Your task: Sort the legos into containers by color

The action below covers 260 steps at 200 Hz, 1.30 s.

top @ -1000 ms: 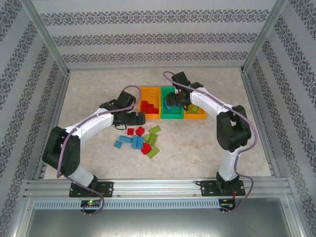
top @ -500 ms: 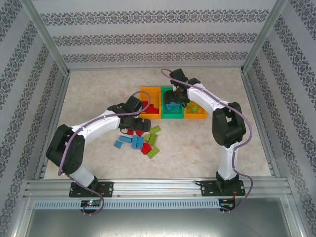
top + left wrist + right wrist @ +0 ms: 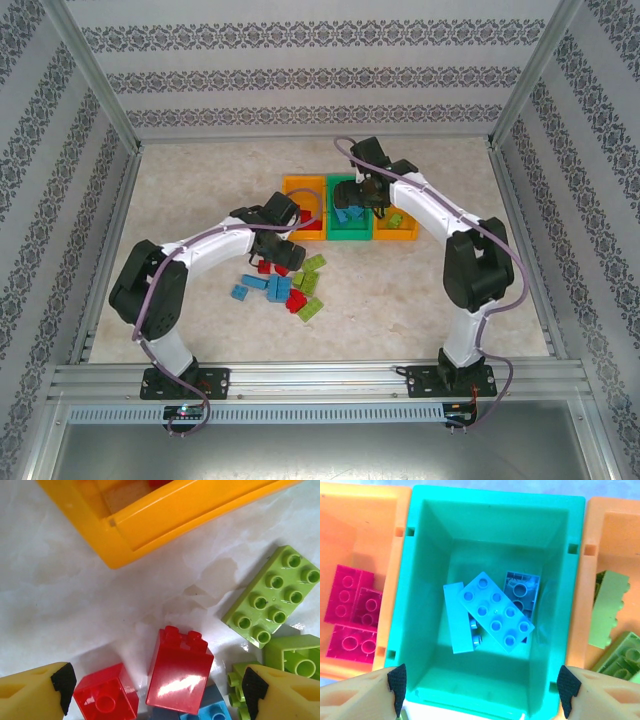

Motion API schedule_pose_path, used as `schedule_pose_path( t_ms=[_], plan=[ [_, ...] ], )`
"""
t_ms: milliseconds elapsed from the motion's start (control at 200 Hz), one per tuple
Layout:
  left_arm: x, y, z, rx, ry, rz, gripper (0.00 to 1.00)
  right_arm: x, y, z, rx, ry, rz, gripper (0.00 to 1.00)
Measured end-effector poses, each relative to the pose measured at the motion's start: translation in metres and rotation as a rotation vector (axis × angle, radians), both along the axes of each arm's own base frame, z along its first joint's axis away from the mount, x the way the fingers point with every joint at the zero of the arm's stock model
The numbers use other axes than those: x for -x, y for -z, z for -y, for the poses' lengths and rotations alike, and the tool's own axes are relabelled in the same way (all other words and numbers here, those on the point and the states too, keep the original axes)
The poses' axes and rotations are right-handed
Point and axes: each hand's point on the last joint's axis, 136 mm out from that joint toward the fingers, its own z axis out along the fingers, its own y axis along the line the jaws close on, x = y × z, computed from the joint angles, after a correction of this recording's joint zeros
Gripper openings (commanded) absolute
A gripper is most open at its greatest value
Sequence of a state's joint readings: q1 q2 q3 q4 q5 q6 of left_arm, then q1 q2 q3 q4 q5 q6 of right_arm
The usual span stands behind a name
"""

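Left hand (image 3: 158, 686) has moved over red legos (image 3: 178, 674).

The top external camera looks down from the near edge over the whole table (image 3: 430, 290). The wrist cameras face down, close: left over loose legos (image 3: 179, 672), right over the green bin (image 3: 427, 580), both inside that overview.

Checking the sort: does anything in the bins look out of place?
Nothing stands out: red bricks in the left orange bin, blue bricks in the green bin, lime bricks in the right orange bin.
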State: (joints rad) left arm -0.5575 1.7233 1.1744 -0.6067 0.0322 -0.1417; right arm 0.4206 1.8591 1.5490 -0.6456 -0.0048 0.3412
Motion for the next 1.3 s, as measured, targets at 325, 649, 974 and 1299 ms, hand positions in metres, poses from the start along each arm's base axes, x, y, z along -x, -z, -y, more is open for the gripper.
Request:
schedule_pose_path(
  t_ms=[325, 649, 974, 1299],
  plan=[
    [0.003, 0.021, 0.007, -0.071, 0.14, -0.03, 0.77, 0.015, 0.0, 0.023, 0.002, 0.033, -0.006, 0.83],
    [0.005, 0.029, 0.01, -0.075, 0.18, -0.051, 0.58, 0.027, 0.008, 0.033, 0.012, 0.046, -0.031, 0.84],
    [0.006, 0.039, 0.011, -0.079, 0.183, -0.069, 0.31, 0.03, 0.0, 0.042, 0.004, 0.064, -0.013, 0.84],
    [0.001, 0.032, 0.01, -0.075, 0.137, -0.048, 0.18, 0.054, 0.009, 0.05, 0.006, 0.061, -0.006, 0.84]
  ],
)
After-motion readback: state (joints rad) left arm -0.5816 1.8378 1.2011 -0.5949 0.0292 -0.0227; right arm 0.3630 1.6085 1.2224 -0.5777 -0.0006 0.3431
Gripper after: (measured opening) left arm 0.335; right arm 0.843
